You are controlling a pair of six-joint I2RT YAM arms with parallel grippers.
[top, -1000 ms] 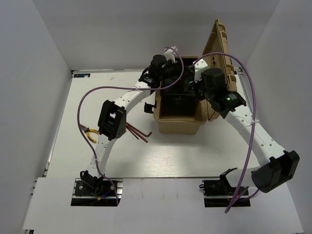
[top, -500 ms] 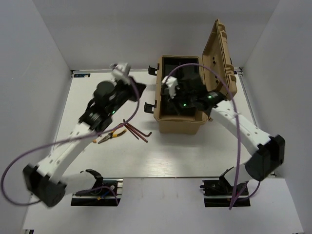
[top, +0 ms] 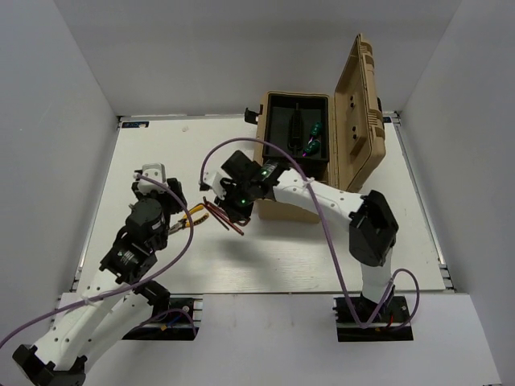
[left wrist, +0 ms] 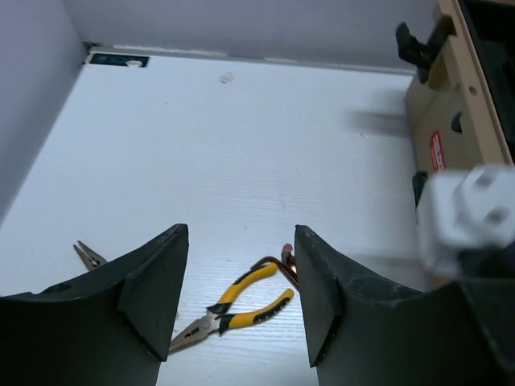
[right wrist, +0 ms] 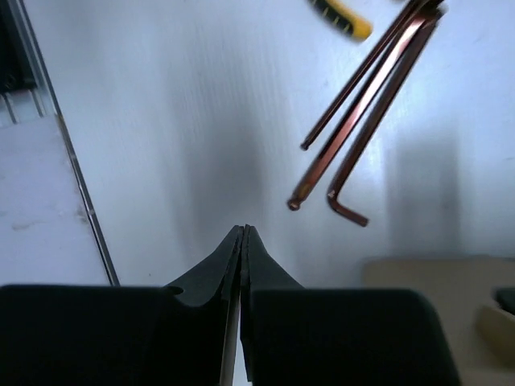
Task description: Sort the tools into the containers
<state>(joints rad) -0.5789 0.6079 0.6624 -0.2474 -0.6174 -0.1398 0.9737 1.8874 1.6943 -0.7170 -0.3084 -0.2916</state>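
hex keys: the dark-red bunch (right wrist: 367, 111) is lying loose on the table (top: 322, 257), just off the front-left corner of the toolbox (top: 294, 207), nothing gripping it

pliers: the yellow-handled pair (left wrist: 245, 289) sits flat on the table right beside the hex keys, on the side away from the box, also untouched

green screwdrivers: two green handles show inside the open box near its right wall, so I'd call those sorted

maybe one more: the left wrist view catches a grey plier-like nose (left wrist: 90, 256) poking out at the left, and I can't make out the rest of it

right gripper: this one (right wrist: 243, 233) is pinched completely closed with nothing in it, hanging over bare table a bit short of the hex key ends

left gripper: spread wide and empty (left wrist: 241, 241), pointing nearly level above the pliers, which show up in the gap between its fingers but farther ahead

toolbox: lid (top: 358, 104) is standing up on the right side, tray is open and reachable

progress: early-ish imo. Two green tools are in, while the pliers and the whole hex key bundle are out on the table, so most of the sorting is left
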